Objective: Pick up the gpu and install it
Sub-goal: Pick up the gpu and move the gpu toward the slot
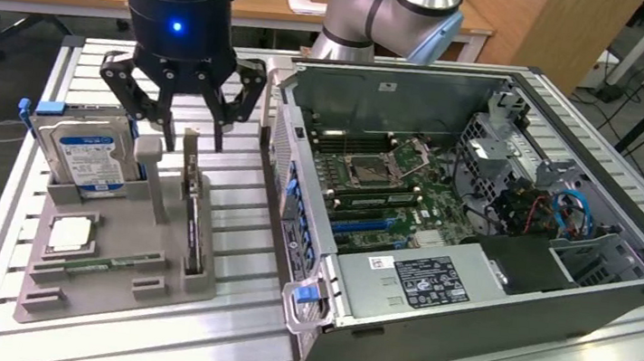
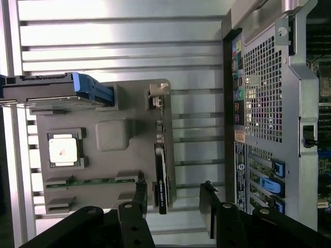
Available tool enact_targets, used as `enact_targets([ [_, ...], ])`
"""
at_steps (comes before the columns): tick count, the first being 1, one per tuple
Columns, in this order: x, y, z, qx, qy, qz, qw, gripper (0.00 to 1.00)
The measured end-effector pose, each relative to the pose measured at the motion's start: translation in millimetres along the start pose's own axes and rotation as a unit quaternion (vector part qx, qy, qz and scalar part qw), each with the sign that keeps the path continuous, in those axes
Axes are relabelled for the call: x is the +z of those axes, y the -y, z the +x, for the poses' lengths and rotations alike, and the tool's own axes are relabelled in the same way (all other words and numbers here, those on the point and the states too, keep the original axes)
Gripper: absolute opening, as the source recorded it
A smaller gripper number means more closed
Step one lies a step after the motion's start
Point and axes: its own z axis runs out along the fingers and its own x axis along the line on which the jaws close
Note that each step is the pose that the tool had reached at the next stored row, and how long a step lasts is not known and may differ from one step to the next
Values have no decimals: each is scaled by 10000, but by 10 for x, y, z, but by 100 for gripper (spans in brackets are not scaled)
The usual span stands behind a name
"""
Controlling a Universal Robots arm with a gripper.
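Note:
The gpu (image 1: pixel 192 211) stands on edge in a slot of the grey holder (image 1: pixel 116 289), a thin green card with a black face. From above it reads as a narrow strip (image 2: pixel 160 160) with its silver bracket end farthest from the fingers. My gripper (image 1: pixel 192 142) hangs open above the card's nearer part, one finger on each side and not touching it. In the wrist view the gripper (image 2: pixel 173 199) straddles the card, which sits closer to one black finger (image 2: pixel 139 194) than to the other.
The holder (image 2: pixel 129 155) also carries an upright hard drive (image 1: pixel 88 154) with a blue frame, a CPU (image 1: pixel 71 232) and a memory stick (image 1: pixel 112 261). The open computer case (image 1: pixel 428 102) lies at the exterior view's right, motherboard (image 1: pixel 383 178) exposed; its rear panel (image 2: pixel 258 103) is close beside the holder.

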Motion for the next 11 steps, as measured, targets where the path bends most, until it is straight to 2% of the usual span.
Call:
enact_targets([
  [11, 95, 29, 0, 0, 0, 0, 10000, 53],
])
